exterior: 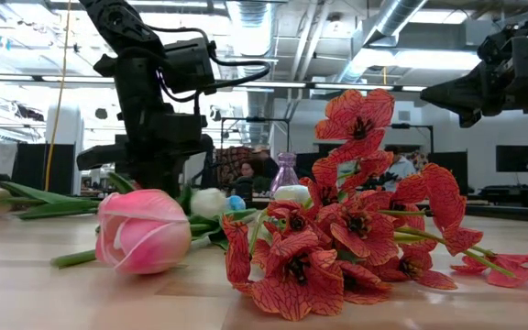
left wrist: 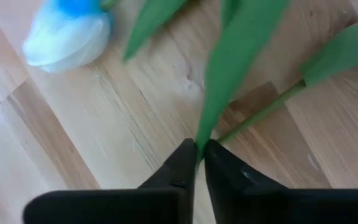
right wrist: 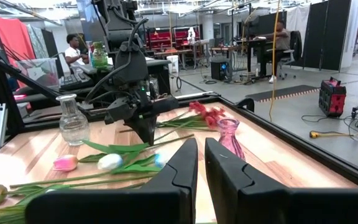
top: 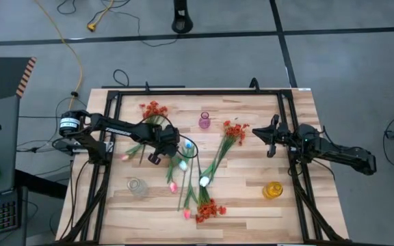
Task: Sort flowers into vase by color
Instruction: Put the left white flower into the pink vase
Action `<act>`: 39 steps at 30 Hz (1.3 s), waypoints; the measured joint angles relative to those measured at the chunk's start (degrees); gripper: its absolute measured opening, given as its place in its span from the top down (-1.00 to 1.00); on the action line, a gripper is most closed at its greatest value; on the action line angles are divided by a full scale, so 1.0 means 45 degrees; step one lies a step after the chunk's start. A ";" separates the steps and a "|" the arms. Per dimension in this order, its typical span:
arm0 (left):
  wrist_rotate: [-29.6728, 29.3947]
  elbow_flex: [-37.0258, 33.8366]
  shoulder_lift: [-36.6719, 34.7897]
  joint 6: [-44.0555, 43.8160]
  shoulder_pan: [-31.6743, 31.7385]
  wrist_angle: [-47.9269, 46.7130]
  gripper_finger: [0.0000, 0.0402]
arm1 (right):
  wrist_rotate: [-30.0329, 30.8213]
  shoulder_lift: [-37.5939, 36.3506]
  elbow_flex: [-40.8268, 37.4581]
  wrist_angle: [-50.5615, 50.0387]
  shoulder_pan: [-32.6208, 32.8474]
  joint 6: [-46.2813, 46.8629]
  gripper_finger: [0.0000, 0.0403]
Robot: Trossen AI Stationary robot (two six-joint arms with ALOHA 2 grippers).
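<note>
Our left gripper (left wrist: 197,152) pinches only a thin leaf (left wrist: 241,62), so lifting may tear or slip it; our right gripper (right wrist: 201,155), jaws narrow and empty, waits at right.

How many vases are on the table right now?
3: a pink vase at the far middle, a clear vase near the left front, a yellow vase near the right front. None looks hidden.
</note>
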 joint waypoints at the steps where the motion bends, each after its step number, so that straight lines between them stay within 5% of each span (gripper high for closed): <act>1: 0.0000 0.0000 0.0000 -0.0005 0.0000 -0.0005 0.96 | 0.0000 -0.0003 0.0000 0.0000 -0.0002 0.0001 0.70; 14: 0.0025 0.0641 -0.0397 -0.0583 0.0000 0.0025 1.00 | 0.0003 -0.0002 0.0000 -0.0058 0.0002 0.0000 0.70; 23: 0.1176 0.2028 -0.1334 -0.1368 0.0012 0.0422 1.00 | 0.0006 0.0002 0.0000 -0.0090 0.0021 -0.0005 0.70; 31: 0.2780 0.2268 -0.1904 -0.3359 0.0387 0.4601 1.00 | 0.0003 -0.0003 0.0000 -0.0129 0.0021 -0.0005 0.70; 39: 0.3026 0.2268 -0.1904 -0.5489 0.1181 0.9398 1.00 | 0.0003 -0.0003 0.0000 -0.0151 0.0016 -0.0005 0.70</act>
